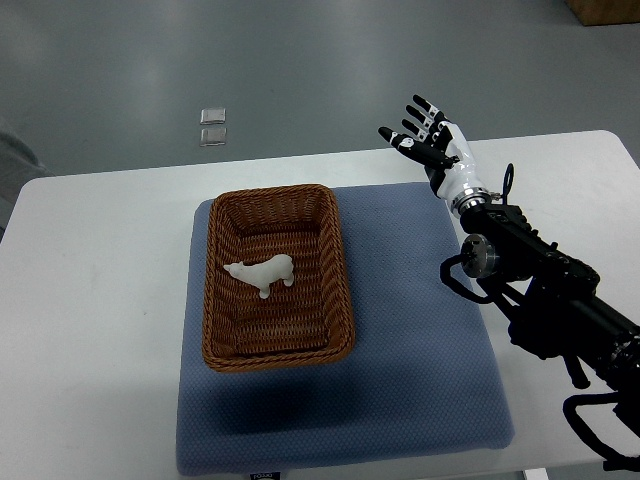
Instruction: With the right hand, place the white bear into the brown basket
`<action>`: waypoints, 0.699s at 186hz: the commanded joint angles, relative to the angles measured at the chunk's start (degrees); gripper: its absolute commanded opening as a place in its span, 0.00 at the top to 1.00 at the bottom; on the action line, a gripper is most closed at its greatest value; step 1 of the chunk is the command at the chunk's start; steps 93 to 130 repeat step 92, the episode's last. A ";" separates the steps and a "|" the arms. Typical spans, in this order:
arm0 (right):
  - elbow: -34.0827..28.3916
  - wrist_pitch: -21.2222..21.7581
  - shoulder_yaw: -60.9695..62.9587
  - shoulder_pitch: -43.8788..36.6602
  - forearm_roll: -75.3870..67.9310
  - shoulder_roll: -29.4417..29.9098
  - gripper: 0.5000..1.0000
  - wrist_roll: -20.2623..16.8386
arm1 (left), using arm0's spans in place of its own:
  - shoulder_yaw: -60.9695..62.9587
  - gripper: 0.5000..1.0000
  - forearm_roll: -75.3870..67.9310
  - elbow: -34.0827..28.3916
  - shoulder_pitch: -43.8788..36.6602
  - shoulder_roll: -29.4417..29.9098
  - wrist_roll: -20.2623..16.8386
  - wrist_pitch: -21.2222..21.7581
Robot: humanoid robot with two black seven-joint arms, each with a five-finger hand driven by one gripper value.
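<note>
Covering white table [100,300], blue mat [420,330].

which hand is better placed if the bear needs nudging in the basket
Right. Only the right hand is in view, fingers spread and empty beyond the brown basket; the white bear already lies inside.

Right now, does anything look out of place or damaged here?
Nothing stands out. The bear lies inside the basket, which sits on the blue mat. The right hand is open and empty, beyond the mat's far right corner.
</note>
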State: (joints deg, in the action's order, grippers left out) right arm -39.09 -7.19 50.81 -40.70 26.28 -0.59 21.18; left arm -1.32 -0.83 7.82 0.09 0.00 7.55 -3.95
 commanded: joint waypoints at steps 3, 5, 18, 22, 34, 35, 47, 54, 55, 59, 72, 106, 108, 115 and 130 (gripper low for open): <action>1.03 0.07 -0.01 0.10 -5.00 0.15 0.17 0.09 | 0.00 0.00 -0.05 0.00 -0.01 0.00 0.01 -0.01; 1.12 0.07 -0.01 0.10 -5.53 0.15 0.17 0.00 | 0.00 0.00 0.04 0.00 -0.01 0.00 0.01 -0.01; 1.91 0.16 -0.01 0.54 -8.34 0.06 0.17 0.09 | 0.00 0.00 -0.05 0.00 -0.01 0.00 0.01 -0.01; 2.17 0.16 -0.01 0.62 -8.79 0.06 0.16 0.09 | 0.00 0.00 0.04 0.00 -0.01 0.00 0.01 -0.01; 3.23 0.07 -0.01 0.63 -9.14 0.06 0.16 0.09 | 0.00 0.00 -0.05 0.00 -0.01 0.00 0.01 -0.01; 3.23 0.07 -0.01 0.62 -9.14 0.06 0.16 0.09 | 0.00 0.00 -0.05 0.00 -0.01 0.00 0.01 -0.01; 4.02 0.16 -0.09 0.71 -9.14 0.06 0.16 0.09 | 0.00 0.00 0.04 0.00 -0.01 0.00 0.01 -0.01; 4.37 0.07 -0.09 0.71 -9.14 0.06 0.16 0.09 | 0.00 0.00 -0.05 -0.09 -0.01 0.00 0.01 -0.01; 4.37 0.07 -0.09 0.71 -9.14 0.06 0.16 0.09 | 0.00 0.00 -0.05 -0.09 -0.01 0.00 0.01 -0.01; 4.46 0.07 -0.09 0.71 -9.14 0.06 0.16 0.09 | 0.00 0.00 0.04 0.00 -0.01 0.00 0.01 -0.01; 4.46 -0.02 -0.09 1.15 -9.14 0.06 0.16 0.09 | 0.00 0.00 -0.05 0.00 -0.01 0.00 0.01 -0.01; 4.46 -0.02 -0.09 1.33 -9.14 -0.03 0.16 0.52 | 0.00 0.00 0.04 0.00 -0.01 0.00 0.01 -0.01; 4.46 -0.02 -0.09 1.33 -9.14 -0.03 0.16 0.52 | 0.00 0.00 0.04 0.00 -0.01 0.00 0.01 -0.01; 4.46 -0.02 -0.09 1.33 -9.14 -0.03 0.16 0.52 | 0.00 0.00 0.04 0.00 -0.01 0.00 0.01 -0.01; 4.46 -0.02 -0.09 1.33 -9.14 -0.03 0.16 0.52 | 0.00 0.00 0.04 0.00 -0.01 0.00 0.01 -0.01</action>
